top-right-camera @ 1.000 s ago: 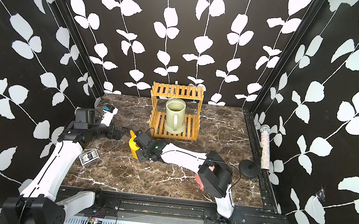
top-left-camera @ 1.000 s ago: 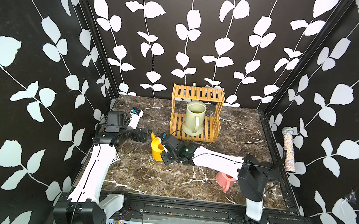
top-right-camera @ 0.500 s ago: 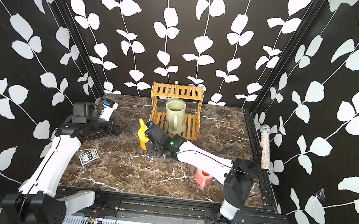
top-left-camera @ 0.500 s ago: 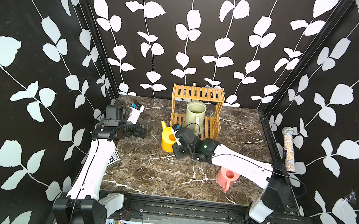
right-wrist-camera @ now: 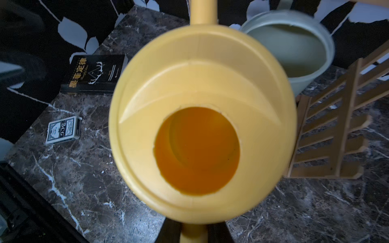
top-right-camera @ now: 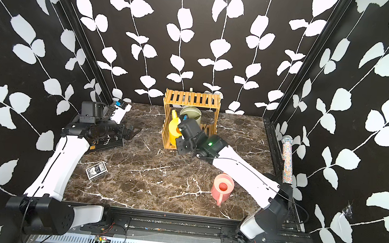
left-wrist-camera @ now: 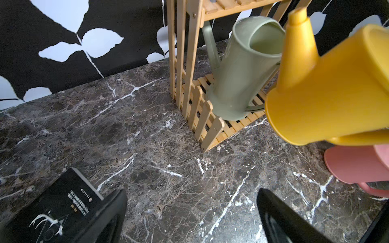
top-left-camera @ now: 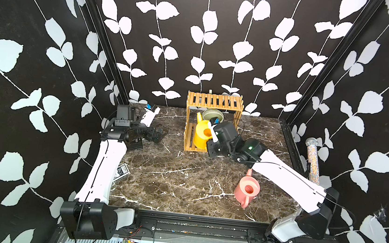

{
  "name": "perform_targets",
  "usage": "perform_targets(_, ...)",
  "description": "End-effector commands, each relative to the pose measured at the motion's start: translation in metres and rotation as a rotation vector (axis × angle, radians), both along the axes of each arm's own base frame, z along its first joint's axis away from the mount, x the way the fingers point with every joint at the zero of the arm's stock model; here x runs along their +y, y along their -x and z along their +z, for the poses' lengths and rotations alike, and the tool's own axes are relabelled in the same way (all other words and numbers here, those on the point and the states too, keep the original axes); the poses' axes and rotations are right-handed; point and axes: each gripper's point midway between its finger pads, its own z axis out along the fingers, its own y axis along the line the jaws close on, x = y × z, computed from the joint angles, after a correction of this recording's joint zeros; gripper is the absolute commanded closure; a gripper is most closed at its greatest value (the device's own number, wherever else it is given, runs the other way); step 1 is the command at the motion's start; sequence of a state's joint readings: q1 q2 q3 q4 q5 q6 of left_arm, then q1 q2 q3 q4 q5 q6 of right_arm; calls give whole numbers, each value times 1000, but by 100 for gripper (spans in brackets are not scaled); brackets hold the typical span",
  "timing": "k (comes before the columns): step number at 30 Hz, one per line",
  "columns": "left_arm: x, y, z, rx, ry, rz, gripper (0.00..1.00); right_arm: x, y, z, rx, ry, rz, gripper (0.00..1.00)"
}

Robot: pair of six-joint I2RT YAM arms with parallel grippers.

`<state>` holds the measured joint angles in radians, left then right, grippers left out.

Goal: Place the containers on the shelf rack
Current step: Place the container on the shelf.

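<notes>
Your right arm was stretched high toward the open front of the shelf rack (top-left-camera: 215, 101), wrist well above its lower tier. The right gripper (right-wrist-camera: 193, 232) was clamped on the handle of the yellow watering can (top-left-camera: 200, 134). You held that can tilted at the rack's front, spout aimed inward, just beside the pale green watering can (top-left-camera: 212, 115) standing on the lower tier. The yellow can was clear of the lower slats. The pink watering can (top-left-camera: 246, 190) sat on the marble well in front of the rack. Your left arm was bent at the elbow, and the left gripper (left-wrist-camera: 189, 216) hung off the rack's left side with its fingers spread wide and empty, near the black book (top-right-camera: 106, 142).
</notes>
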<state>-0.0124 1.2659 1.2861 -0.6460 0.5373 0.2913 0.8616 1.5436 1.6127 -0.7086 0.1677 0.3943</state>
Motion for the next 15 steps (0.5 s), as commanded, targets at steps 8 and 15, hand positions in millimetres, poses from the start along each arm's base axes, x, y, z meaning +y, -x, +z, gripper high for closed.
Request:
perform_targets(8,-31,-3,25,-50,-24,-123,1,-31,-45,66,-120,17,-113,95)
perform_targets(15,-39,-5,29,-44,-6,-139,1,-40,-72,93,-173,13,-160,96)
